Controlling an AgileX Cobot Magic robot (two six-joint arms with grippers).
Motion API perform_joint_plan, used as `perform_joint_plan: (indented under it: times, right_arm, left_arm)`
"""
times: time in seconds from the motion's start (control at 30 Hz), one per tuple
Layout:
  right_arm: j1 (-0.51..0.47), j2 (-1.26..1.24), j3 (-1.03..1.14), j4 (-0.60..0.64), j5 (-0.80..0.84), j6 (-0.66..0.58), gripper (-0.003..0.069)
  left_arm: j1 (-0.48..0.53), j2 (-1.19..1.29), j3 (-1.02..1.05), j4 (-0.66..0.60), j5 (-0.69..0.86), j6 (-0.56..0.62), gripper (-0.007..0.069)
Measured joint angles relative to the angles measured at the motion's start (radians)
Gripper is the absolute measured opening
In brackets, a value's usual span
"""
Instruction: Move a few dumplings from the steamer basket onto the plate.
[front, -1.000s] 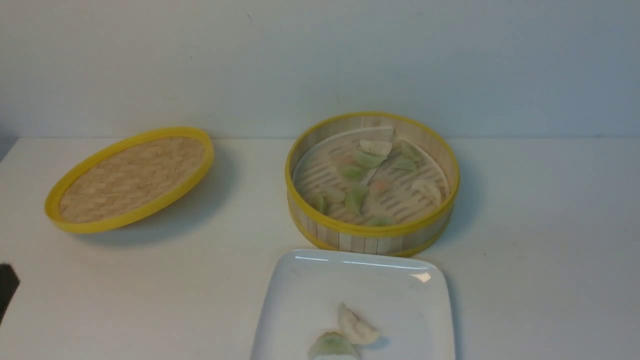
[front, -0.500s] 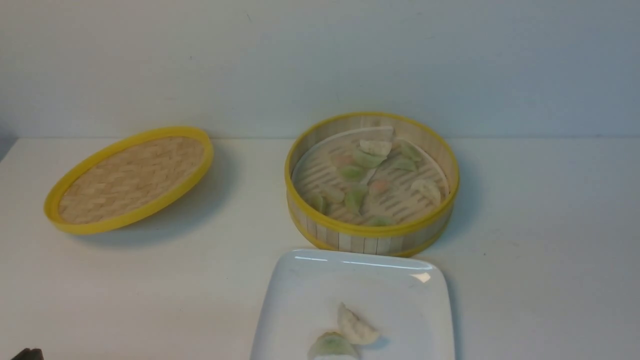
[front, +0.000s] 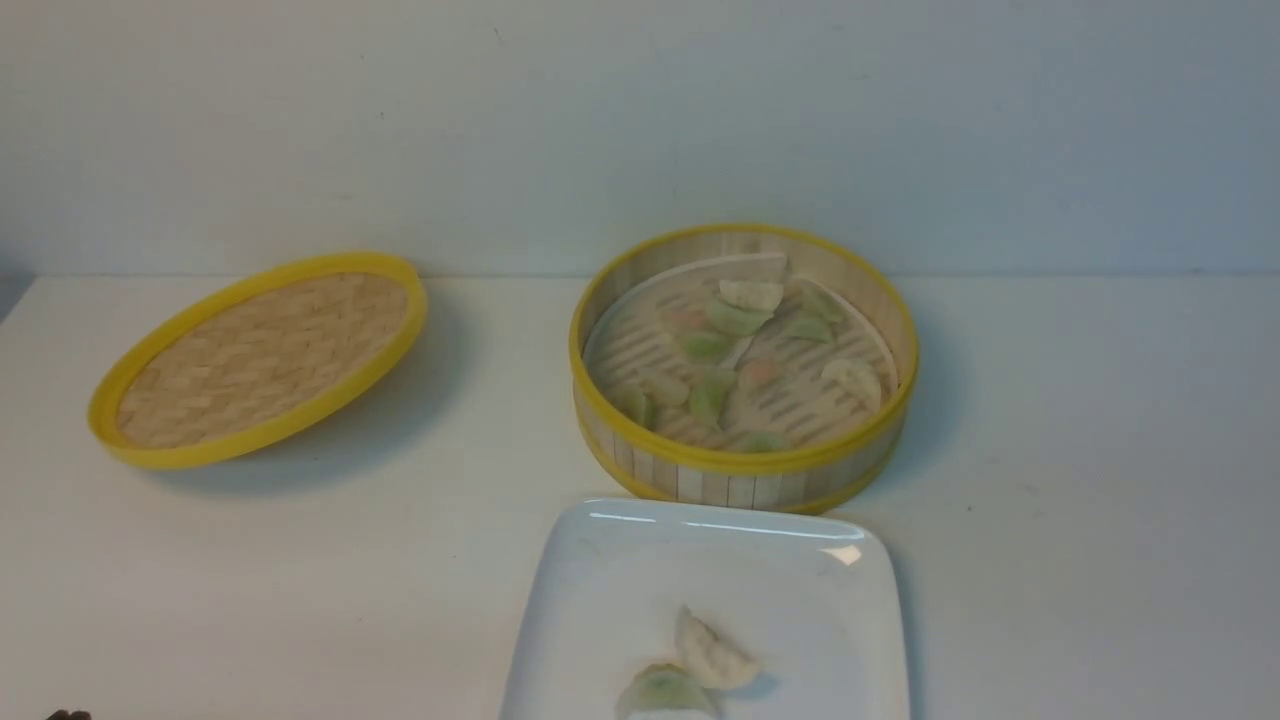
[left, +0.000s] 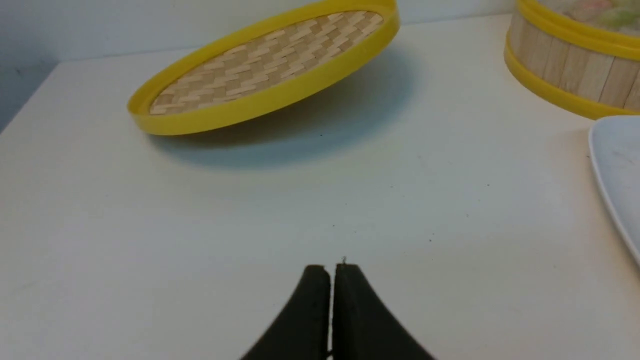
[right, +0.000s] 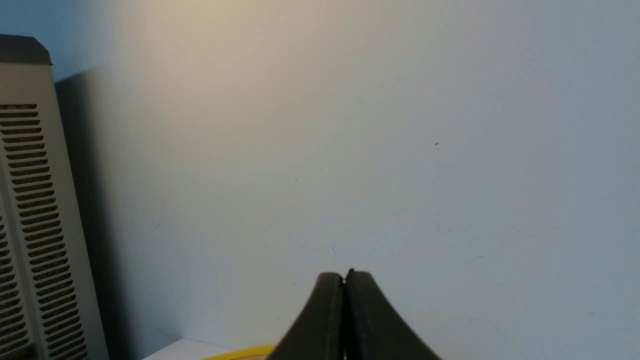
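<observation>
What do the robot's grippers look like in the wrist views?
Both the left gripper and right gripper show two matte black fingers each, broad at the base and curving in to narrow, blunt tips. No cables, markings or arm links are visible.

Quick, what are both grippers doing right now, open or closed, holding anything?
Left gripper: closed, holding nothing.
Right gripper: closed, holding nothing.

Steamer basket (front: 740, 480) pale slatted wood w/ yellow rims; plate (front: 610, 590) glossy white; lid (front: 260, 360) woven.
</observation>
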Motion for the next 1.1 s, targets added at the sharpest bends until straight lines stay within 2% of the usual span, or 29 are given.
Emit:
perform_joint_plan:
  times: [0.13,1.1]
  right_arm:
    - [0.0,0.0,0.0,0.0,0.0,-0.003,-0.0015]
    - [0.0,0.0,0.0,0.0,0.0,-0.019,-0.0015]
  left_arm:
    - [-0.031,0.0,0.0,0.001,0.0,0.0,-0.0006]
    - [-0.032,0.0,0.0,0.002,0.0,-0.001,-0.0006]
